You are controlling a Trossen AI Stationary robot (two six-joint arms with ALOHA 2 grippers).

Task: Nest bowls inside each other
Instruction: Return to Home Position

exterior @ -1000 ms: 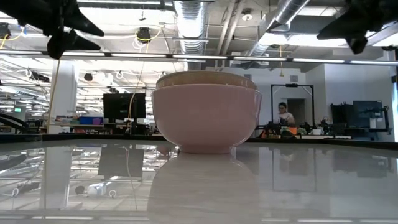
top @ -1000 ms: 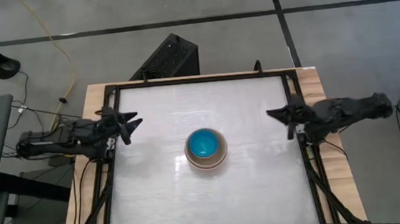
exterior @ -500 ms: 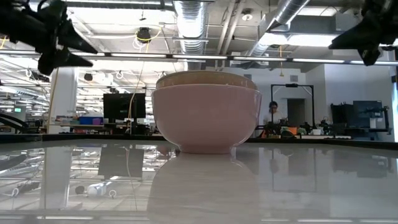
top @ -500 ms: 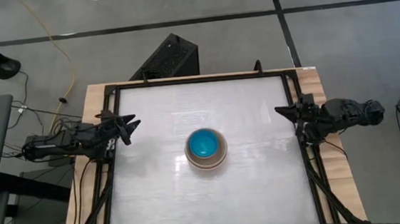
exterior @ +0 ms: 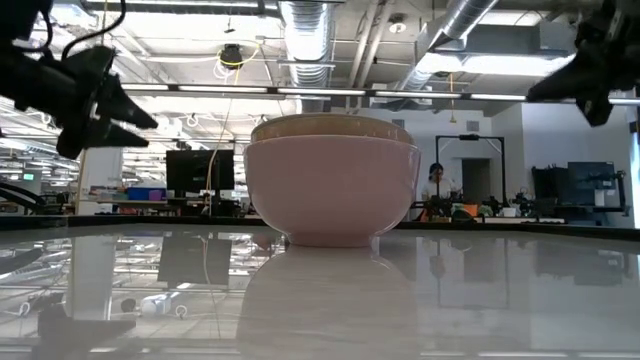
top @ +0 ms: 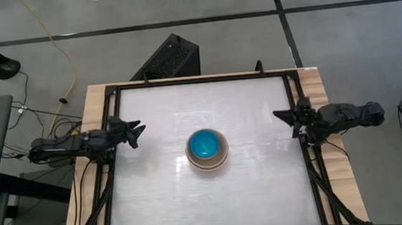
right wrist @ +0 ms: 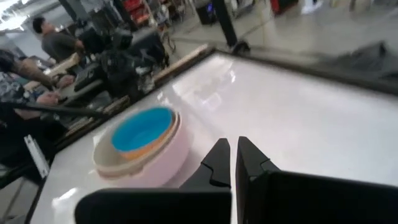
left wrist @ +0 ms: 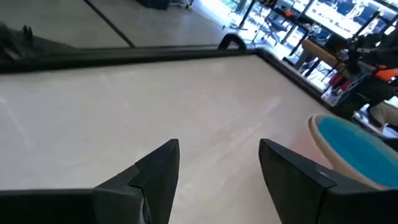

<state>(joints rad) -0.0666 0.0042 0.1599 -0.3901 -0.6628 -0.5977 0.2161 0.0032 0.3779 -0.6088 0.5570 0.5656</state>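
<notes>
The bowls (top: pixel 206 149) stand nested in one stack at the middle of the white table, resting on the base of the pale pink outermost one. A blue bowl shows innermost, with an orange rim around it (right wrist: pixel 142 146). The low view shows the stack (exterior: pixel 331 180) from the side, and the left wrist view shows its edge (left wrist: pixel 357 149). My left gripper (top: pixel 136 132) hovers open at the table's left edge, pointing at the stack, with nothing between its fingers (left wrist: pixel 217 146). My right gripper (top: pixel 280 115) hovers shut at the right edge (right wrist: pixel 233 144), also pointing at the stack.
A black frame rail (top: pixel 198 80) runs around the tabletop. A black box (top: pixel 168 57) sits on the floor behind the far edge. People (right wrist: pixel 53 40) sit at desks in the room beyond. Bare tabletop (top: pixel 164 194) surrounds the stack.
Both grippers have sunk toward the table at their own edges, the left one farther. The right has also drawn back a little toward the right edge. Neither has opened or shut. The bowl stack has not moved.
</notes>
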